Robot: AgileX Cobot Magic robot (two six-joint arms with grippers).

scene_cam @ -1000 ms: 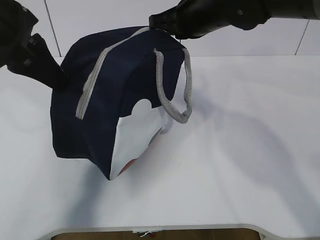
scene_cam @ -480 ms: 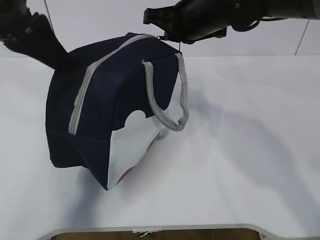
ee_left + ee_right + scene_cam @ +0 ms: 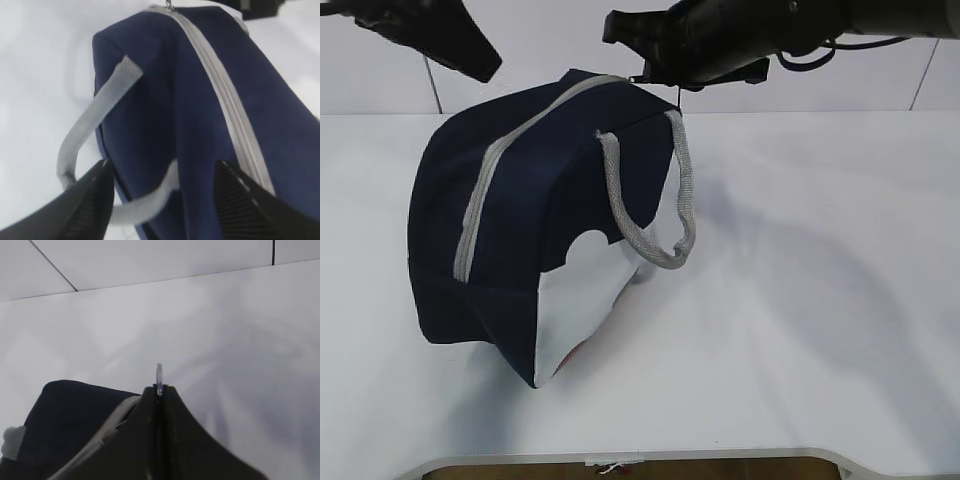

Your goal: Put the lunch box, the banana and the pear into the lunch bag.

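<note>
The navy lunch bag stands tilted on the white table, its grey zipper closed along the top and one grey handle hanging over the white side panel. My right gripper is at the bag's far top corner, shut on the zipper's ring pull, which pokes out between its tips. My left gripper hangs above and behind the bag, clear of it. Its jaws stand wide open, with the bag's near end and a handle below them. The lunch box, banana and pear are out of view.
The white table stretches to the right of the bag and in front of it. Its front edge runs along the bottom of the exterior view. A tiled wall rises behind.
My left gripper has opened, let go of the bag's left end and risen up and to the right. The bag has shifted slightly left. The right gripper keeps hold of the ring pull.
</note>
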